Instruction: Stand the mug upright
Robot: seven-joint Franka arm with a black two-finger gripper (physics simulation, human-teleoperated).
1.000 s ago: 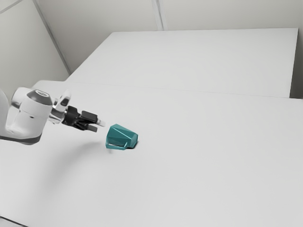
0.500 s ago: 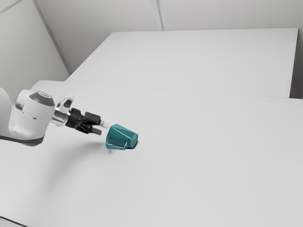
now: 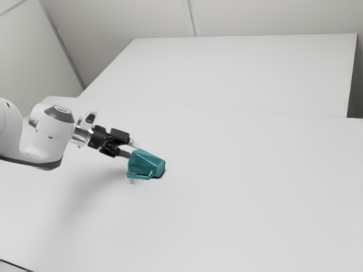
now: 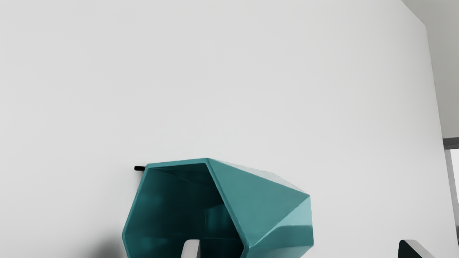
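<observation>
The faceted teal mug (image 3: 146,164) is seen lying on its side on the white table (image 3: 255,170), its mouth (image 4: 175,204) turned toward the gripper (image 3: 130,148) and its handle (image 3: 140,177) on the side away from the arm's wider finger gap. The fingers are held wide apart and nothing is gripped; in the wrist view one is lined up with the mouth, the other with the space outside the wall. If the approach were made a little off line, the rim could be struck by a fingertip and the mug rolled or pushed away. Were the wall pinched off-centre, it could be swivelled in the grip by its own weight, and toppled again on release. Inside the mug, no contents can be made out, though its depths are too dark to be judged.
</observation>
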